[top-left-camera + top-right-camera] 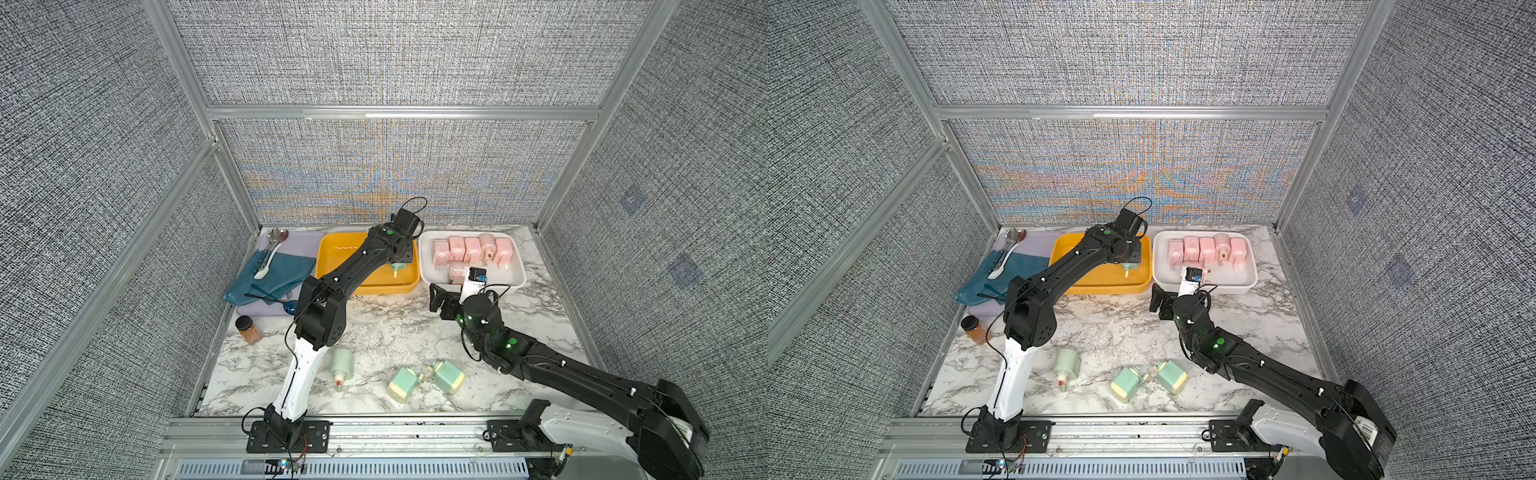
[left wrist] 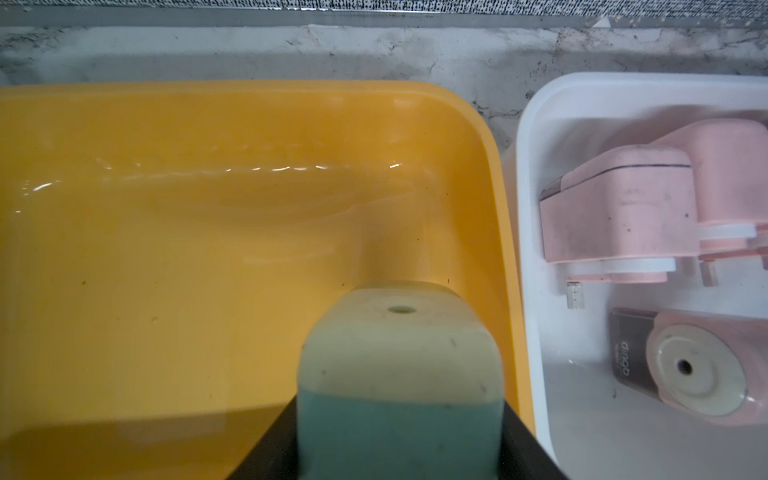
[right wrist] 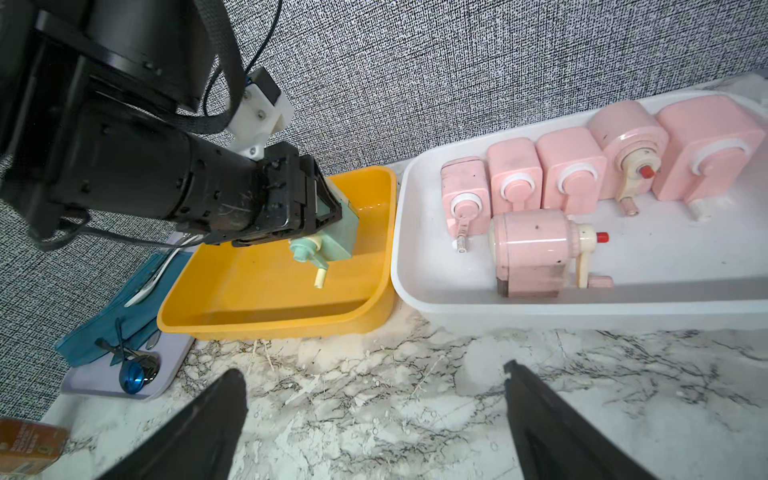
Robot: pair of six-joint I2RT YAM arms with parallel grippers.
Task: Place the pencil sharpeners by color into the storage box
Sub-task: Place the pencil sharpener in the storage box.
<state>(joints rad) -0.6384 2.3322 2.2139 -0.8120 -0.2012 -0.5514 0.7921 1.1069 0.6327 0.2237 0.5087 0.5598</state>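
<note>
My left gripper (image 3: 332,220) is shut on a mint green pencil sharpener (image 2: 401,365), holding it low over the right part of the yellow storage box (image 1: 386,289), crank end down. Nothing else lies in that box. Beside it, the white storage box (image 1: 517,274) holds several pink sharpeners (image 1: 473,249), most in a row and one lying in front (image 3: 536,253). Three green sharpeners (image 1: 343,361) (image 1: 403,384) (image 1: 449,376) lie on the marble near the front edge. My right gripper (image 3: 374,368) hangs open and empty over bare marble just in front of the white box.
A brown spice jar (image 1: 248,328) stands at the left edge. Behind it a lilac tray (image 1: 266,311) carries a blue cloth (image 1: 274,274), spoons and a small blue thing. Padded walls and metal posts close in three sides.
</note>
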